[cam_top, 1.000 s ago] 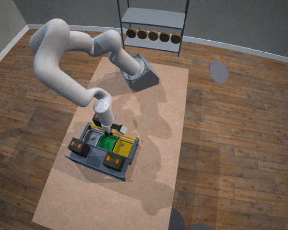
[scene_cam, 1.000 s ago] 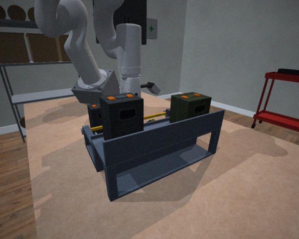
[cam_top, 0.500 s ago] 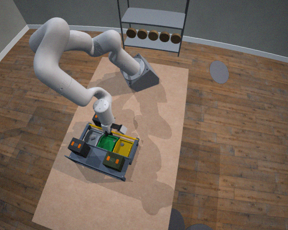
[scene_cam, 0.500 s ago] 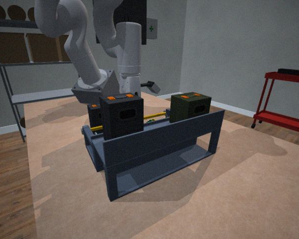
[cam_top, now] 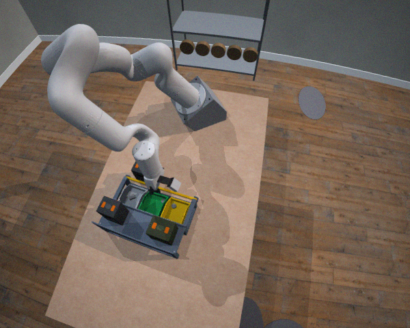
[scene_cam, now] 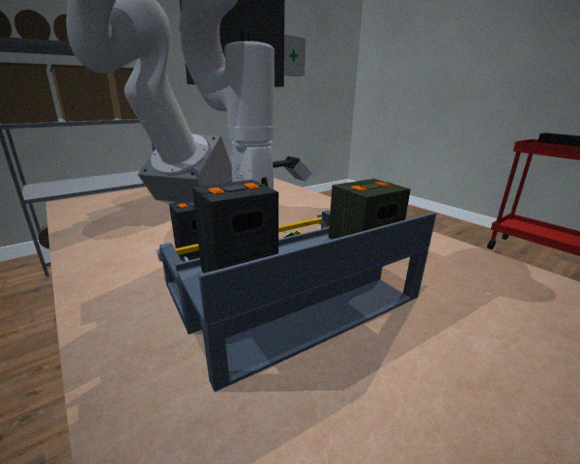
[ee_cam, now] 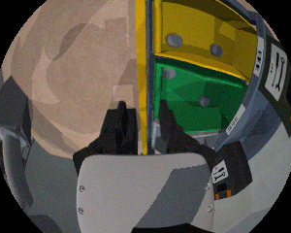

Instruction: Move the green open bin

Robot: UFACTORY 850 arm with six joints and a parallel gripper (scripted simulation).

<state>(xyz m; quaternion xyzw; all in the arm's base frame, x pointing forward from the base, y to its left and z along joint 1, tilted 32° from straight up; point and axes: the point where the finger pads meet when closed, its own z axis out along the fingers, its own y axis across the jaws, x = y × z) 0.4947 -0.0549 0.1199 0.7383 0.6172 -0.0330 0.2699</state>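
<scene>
The green open bin (cam_top: 153,206) (ee_cam: 186,87) sits in the middle of the blue-grey shelf (cam_top: 136,225) (scene_cam: 305,279), with small grey parts in it. The yellow bin (cam_top: 178,212) (ee_cam: 204,24) is on one side of it and the grey bin (cam_top: 130,201) on the other, all level. My gripper (cam_top: 152,191) (ee_cam: 143,109) is partly open, pointing down at the green bin's open front. In the wrist view one finger is outside the yellow rail and the other overlaps the green bin's front corner near the grey bin. Nothing is seen held. Fingertip depth is unclear; the exterior view hides the fingers.
The yellow rail (cam_top: 181,194) (scene_cam: 300,223) (ee_cam: 142,49) runs along the bins' front. A black box (cam_top: 109,210) (scene_cam: 238,229) and an olive box (cam_top: 161,231) (scene_cam: 370,210) stand on the shelf's rear top. Another black box (cam_top: 137,171) (scene_cam: 182,227) stands beyond the rail, close to the gripper.
</scene>
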